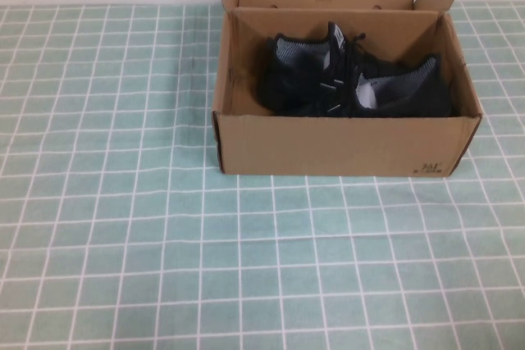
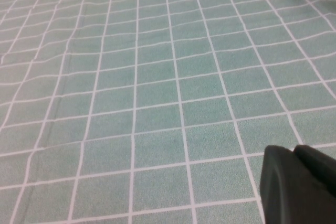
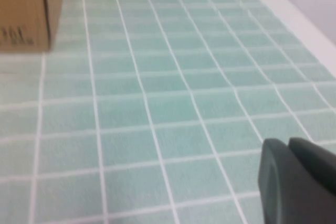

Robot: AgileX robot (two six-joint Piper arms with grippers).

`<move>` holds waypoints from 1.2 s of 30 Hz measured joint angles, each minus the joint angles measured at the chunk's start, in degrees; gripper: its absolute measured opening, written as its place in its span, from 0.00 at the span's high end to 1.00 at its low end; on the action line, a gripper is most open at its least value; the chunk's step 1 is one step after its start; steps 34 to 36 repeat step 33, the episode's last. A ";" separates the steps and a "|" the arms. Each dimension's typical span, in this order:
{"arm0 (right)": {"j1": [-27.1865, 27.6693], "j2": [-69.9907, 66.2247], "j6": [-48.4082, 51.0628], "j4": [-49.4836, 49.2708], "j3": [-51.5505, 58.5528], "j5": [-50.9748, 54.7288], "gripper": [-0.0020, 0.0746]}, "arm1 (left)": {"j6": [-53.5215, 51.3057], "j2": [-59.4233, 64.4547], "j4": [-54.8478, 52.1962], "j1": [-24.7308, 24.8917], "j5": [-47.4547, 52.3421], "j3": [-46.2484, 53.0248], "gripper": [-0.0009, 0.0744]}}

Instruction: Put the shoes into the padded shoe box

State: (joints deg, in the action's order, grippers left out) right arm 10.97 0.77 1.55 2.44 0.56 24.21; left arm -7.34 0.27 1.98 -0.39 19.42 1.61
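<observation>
Black shoes [image 1: 353,79] lie in the box [image 1: 328,145]; left claw [image 2: 299,184] and right claw [image 3: 296,179] states unclear.

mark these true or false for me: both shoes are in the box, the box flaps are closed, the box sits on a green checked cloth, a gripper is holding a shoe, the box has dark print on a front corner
1. Both shoes lie inside the cardboard shoe box. True.
2. The box flaps are closed. False: the box is open on top, with the flaps standing up at the back.
3. The box sits on a green checked tablecloth. True.
4. A gripper is holding a shoe. False: neither arm shows in the high view; the left gripper and the right gripper each show only at the edge of their own wrist views, over bare cloth, with no shoe.
5. The box has small dark print at a front corner. True: it sits at the robot's right front corner.
</observation>
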 joint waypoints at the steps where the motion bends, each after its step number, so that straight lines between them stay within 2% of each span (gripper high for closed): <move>1: 0.00 0.00 0.00 0.51 0.39 0.00 0.98 | 0.00 0.00 0.00 0.00 0.00 0.00 0.99; 36: 0.00 0.00 0.00 3.44 0.77 -0.99 0.98 | 0.00 0.00 -0.48 0.00 0.00 0.00 0.99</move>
